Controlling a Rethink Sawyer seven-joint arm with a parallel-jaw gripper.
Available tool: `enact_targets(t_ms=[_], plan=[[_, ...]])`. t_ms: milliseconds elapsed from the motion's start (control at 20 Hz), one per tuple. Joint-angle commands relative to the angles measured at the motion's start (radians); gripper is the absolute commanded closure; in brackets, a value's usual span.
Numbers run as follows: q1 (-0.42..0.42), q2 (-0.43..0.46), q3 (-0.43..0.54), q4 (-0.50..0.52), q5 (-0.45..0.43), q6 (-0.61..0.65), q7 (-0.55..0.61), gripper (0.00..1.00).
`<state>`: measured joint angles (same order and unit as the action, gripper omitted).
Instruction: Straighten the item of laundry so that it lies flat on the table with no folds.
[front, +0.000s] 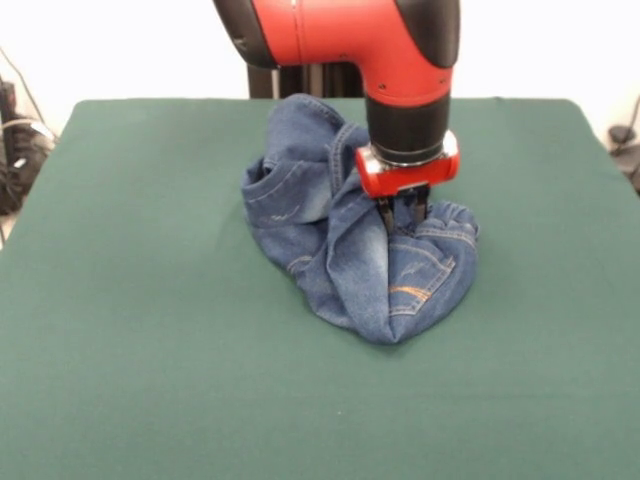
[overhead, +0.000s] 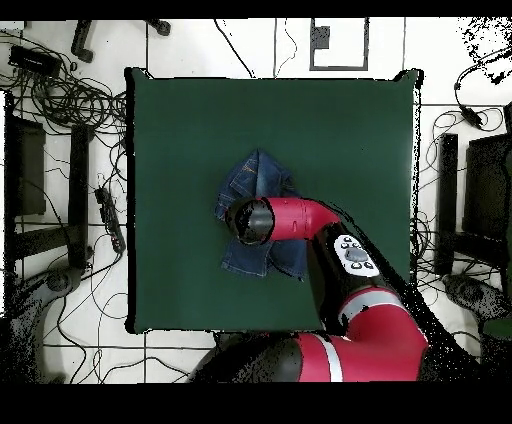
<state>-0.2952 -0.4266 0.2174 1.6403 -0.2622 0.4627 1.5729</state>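
Observation:
The item of laundry (front: 350, 250) is a small pair of blue denim jeans lying crumpled in a heap on the green table (front: 150, 330), with folds, a gathered waistband at the right and an orange-stitched pocket facing front. My gripper (front: 402, 218) comes straight down onto the heap's right part, beside the waistband. Its two dark fingers (front: 386, 214) are sunk into the denim and closed on a fold of it. In the overhead view the jeans (overhead: 258, 178) lie near the table's (overhead: 180, 120) middle, and the arm's end covers their centre and hides the gripper.
The red arm (overhead: 340, 250) reaches over the table's near right part in the overhead view. Cables (overhead: 60, 100) and dark equipment lie on the floor around the table. Wide bare green felt surrounds the jeans on every side.

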Motion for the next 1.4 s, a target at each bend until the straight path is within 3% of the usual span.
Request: enact_targets(t_ms=[50,300,600,1200,1400], plan=[[0.01,0.157,0.122,0.054,-0.078,-0.047,-0.033,1.0],[-0.036,-0.002,0.177,0.173,-0.05,-0.035,-0.027,1.0],[-0.083,-0.11,0.237,0.252,-0.054,-0.054,-0.025,1.0],[-0.112,-0.207,0.278,0.294,-0.074,-0.105,0.02,1.0],[-0.05,-0.148,0.216,0.224,-0.102,-0.099,0.04,1.0]])
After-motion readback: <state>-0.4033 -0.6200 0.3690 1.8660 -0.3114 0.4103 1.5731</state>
